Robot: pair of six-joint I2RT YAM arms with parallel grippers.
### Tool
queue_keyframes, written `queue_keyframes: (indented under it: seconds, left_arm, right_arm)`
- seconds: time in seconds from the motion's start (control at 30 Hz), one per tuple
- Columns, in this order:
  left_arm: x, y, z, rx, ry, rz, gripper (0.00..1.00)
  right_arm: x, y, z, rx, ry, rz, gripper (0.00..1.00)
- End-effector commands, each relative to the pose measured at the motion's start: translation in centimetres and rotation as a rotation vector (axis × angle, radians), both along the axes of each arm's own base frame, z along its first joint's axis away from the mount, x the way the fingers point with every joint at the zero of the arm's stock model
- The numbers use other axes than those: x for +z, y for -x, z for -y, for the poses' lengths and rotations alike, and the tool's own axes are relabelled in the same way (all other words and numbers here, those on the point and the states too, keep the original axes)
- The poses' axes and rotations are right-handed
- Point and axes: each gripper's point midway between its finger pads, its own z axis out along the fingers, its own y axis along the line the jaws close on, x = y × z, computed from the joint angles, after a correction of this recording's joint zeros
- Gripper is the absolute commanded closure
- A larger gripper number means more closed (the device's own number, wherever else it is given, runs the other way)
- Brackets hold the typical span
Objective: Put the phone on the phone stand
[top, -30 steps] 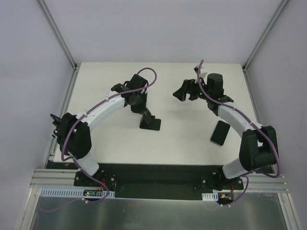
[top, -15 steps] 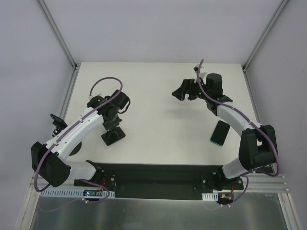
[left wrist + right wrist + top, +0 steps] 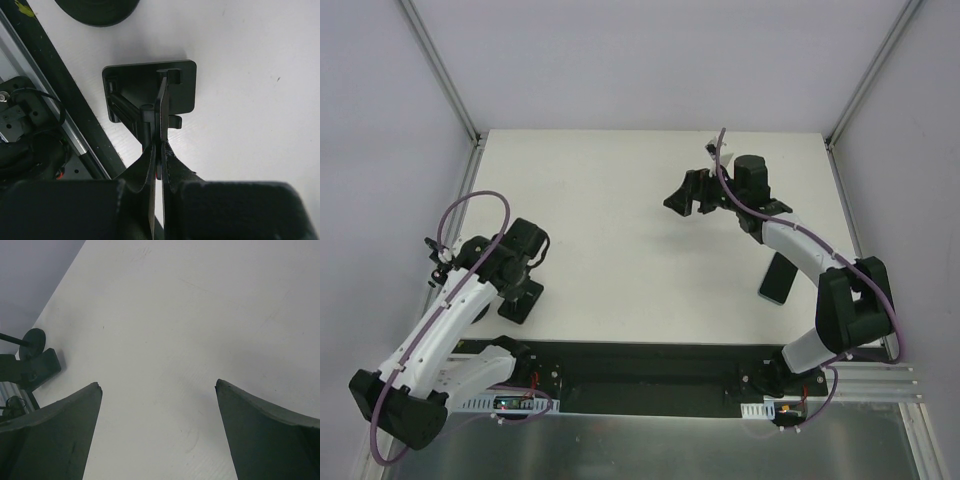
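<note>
Phone stand sits at 8 o'clock on the tabletop, with the left end effector clamped on its upright. The phone lies flat at 4 o'clock, partly under the right arm. The right end effector hangs spread wide near 1 o'clock.

Left wrist view: the fingers pinch the stand's thin plate above its rectangular base.

Right wrist view: the fingers gape wide above the tabletop, with the stand at 9 o'clock.

table: white, matte | walls: grey (plain) | near edge: black strip
</note>
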Motion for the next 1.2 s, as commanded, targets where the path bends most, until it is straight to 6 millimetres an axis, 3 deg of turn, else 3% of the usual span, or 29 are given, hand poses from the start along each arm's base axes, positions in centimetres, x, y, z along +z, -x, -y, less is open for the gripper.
queue_keyframes:
  seconds: [0.0, 0.17, 0.6, 0.63, 0.67, 0.73, 0.77, 0.8, 0.9, 1.0, 1.17]
  left_arm:
    - [0.3, 4.7, -3.8, 0.062, -0.113, -0.100, 1.00]
    - [-0.7, 5.5, -4.1, 0.091, -0.109, -0.137, 1.00]
    - [-1.0, 5.4, -5.0, 0.095, -0.146, -0.136, 1.00]
    - [-1.1, 5.4, -4.9, 0.094, -0.140, -0.137, 0.95]
    - [-1.1, 5.4, -4.8, 0.095, -0.140, -0.137, 0.62]
    - [-1.1, 5.4, -4.9, 0.090, -0.145, -0.135, 0.22]
    - [-0.8, 5.3, -5.0, 0.085, -0.147, -0.127, 0.08]
    - [-0.6, 5.2, -5.0, 0.077, -0.145, -0.118, 0.01]
    - [0.8, 4.5, -4.3, 0.019, -0.109, -0.079, 0.01]
    - [3.1, 2.4, -2.5, -0.157, -0.051, -0.016, 0.01]
    - [6.9, 0.7, -1.0, -0.450, -0.061, 0.086, 0.01]
  right_arm:
    - [2.3, -1.0, -0.7, 0.009, -0.019, 0.070, 0.01]
    - [2.3, -1.0, -1.0, 0.012, -0.016, 0.069, 0.01]
    - [1.9, -1.0, -1.4, 0.018, -0.006, 0.054, 0.01]
    - [1.8, -1.0, -1.5, 0.020, -0.005, 0.051, 0.01]
    - [1.8, -0.9, -1.5, 0.022, -0.007, 0.049, 0.01]
    - [1.9, -0.9, -1.7, 0.039, 0.009, 0.074, 0.01]
    - [1.8, -0.9, -1.5, 0.035, 0.013, 0.073, 0.01]
    - [1.8, -0.9, -1.5, 0.032, 0.016, 0.073, 0.01]
    - [1.8, -1.0, -1.3, 0.022, 0.027, 0.077, 0.01]
    - [1.9, -1.0, -1.4, 0.019, 0.028, 0.079, 0.01]
    - [1.6, -1.1, -1.4, 0.015, 0.036, 0.074, 0.01]
